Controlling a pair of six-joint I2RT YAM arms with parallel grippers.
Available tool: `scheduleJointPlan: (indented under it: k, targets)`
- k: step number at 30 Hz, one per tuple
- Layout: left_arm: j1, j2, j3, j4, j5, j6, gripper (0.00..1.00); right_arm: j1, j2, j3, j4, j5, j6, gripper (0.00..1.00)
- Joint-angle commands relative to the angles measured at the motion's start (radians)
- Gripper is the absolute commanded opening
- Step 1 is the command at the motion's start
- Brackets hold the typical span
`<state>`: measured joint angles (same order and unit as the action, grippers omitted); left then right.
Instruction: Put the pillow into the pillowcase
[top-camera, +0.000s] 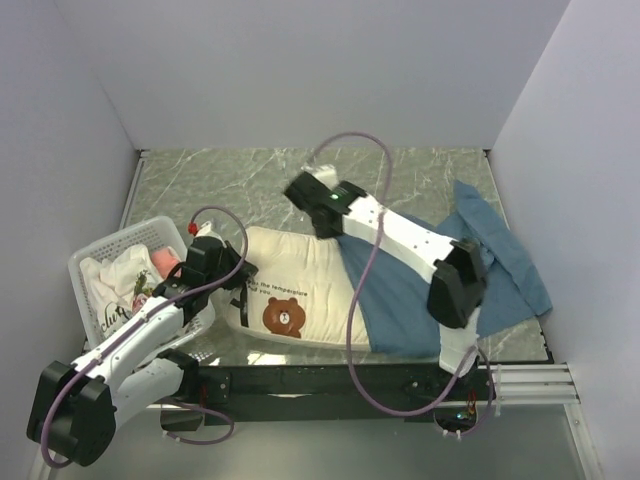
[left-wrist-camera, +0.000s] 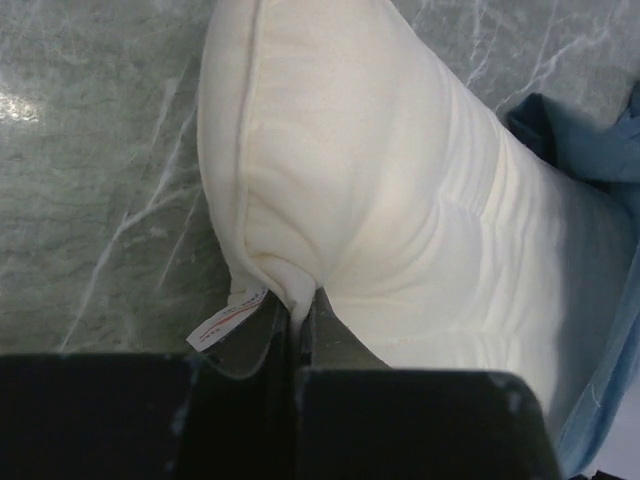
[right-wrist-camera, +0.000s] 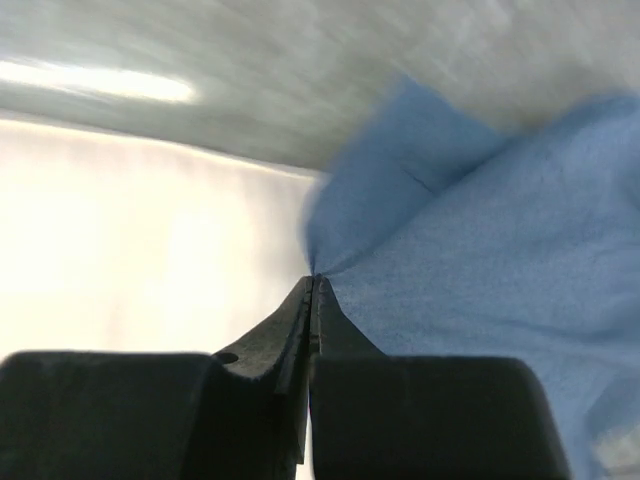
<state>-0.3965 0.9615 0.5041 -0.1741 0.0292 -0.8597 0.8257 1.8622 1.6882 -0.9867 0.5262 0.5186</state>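
**As both arms grip, pillow (top-camera: 290, 285) meets pillowcase (top-camera: 500, 262)**

While the cream pillow lies on the marble bench (top-camera: 200, 180), its right end against the blue pillowcase, the left gripper's (left-wrist-camera: 296, 300) jaws pinch its left corner; the right gripper's (right-wrist-camera: 312, 285) jaws clamp the pillowcase's edge.

Overhead view: a fixed camera high above and behind the left arm (top-camera: 130, 350) and right arm (top-camera: 410, 235), whose bases sit at 6 o'clock. It looks down on the whole marble table (top-camera: 200, 180), with the pillow (top-camera: 290, 280) at centre and the blue pillowcase (top-camera: 500, 265) toward 3 o'clock.

Left wrist view: very near, looking past the left gripper (left-wrist-camera: 297, 305) at 6 o'clock onto the pillow's corner, with table at 9 o'clock and pillowcase at 3 o'clock.

Right wrist view: nearer still and blurred, looking past the right gripper (right-wrist-camera: 312, 290) at 6 o'clock, with pillow at 9 o'clock and pillowcase at 3 o'clock.

All three views share the line where pillow meets pillowcase.
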Motion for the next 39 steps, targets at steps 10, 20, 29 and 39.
scheduleJointPlan:
  k: [10, 20, 29, 39]
  targets:
    - [0.065, -0.012, 0.140, 0.105, -0.173, -0.202, 0.01, 0.127, 0.174, 0.405, 0.049, -0.041, -0.054, 0.14]
    - [0.102, 0.080, 0.108, 0.114, -0.184, -0.228, 0.01, 0.010, -0.226, -0.118, 0.293, 0.020, -0.057, 0.76]
    - [0.114, 0.042, 0.139, 0.073, -0.178, -0.187, 0.01, -0.003, -0.724, -0.928, 0.719, -0.012, 0.122, 0.73]
    - [0.116, 0.031, 0.186, 0.042, -0.167, -0.170, 0.01, -0.040, -0.781, -1.280, 1.143, -0.051, 0.166, 0.68]
